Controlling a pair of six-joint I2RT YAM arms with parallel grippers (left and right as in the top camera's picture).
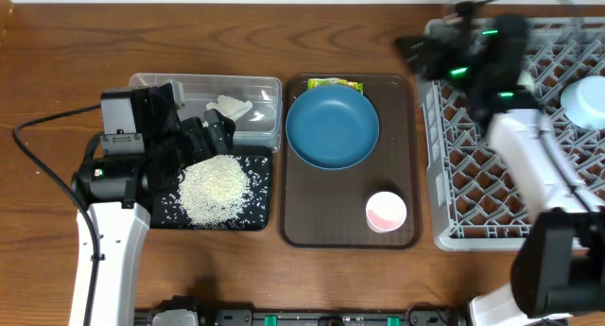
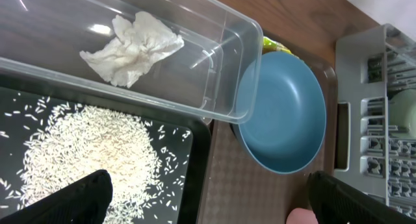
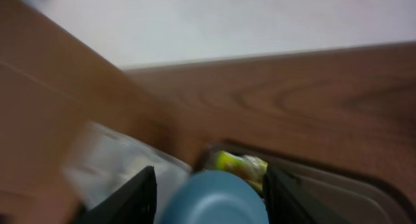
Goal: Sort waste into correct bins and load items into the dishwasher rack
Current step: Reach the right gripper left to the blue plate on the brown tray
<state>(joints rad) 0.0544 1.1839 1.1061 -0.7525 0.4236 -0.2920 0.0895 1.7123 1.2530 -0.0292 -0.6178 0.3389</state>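
Loose white rice [image 1: 214, 190] lies piled on the black tray [image 1: 260, 208]. A crumpled tissue [image 1: 230, 109] lies in the clear tub [image 1: 265, 88]. The blue plate [image 1: 332, 128] and the pink cup [image 1: 386, 212] sit on the brown tray [image 1: 402, 109], with the yellow-green wrapper [image 1: 335, 83] behind the plate. The grey rack [image 1: 501, 165] holds a pale bowl [image 1: 586, 101]. My left gripper [image 1: 203, 137] is open and empty above the rice [image 2: 91, 152]. My right gripper [image 1: 413, 50] is open and empty, blurred, above the rack's far left corner, facing the wrapper [image 3: 237, 164] and plate [image 3: 214, 201].
The left wrist view shows the tissue [image 2: 130, 49] in the tub [image 2: 221, 68], the plate [image 2: 283, 113] and the rack's edge [image 2: 354, 87]. A black cable [image 1: 38, 165] loops at the far left. Bare wooden table lies in front of the trays.
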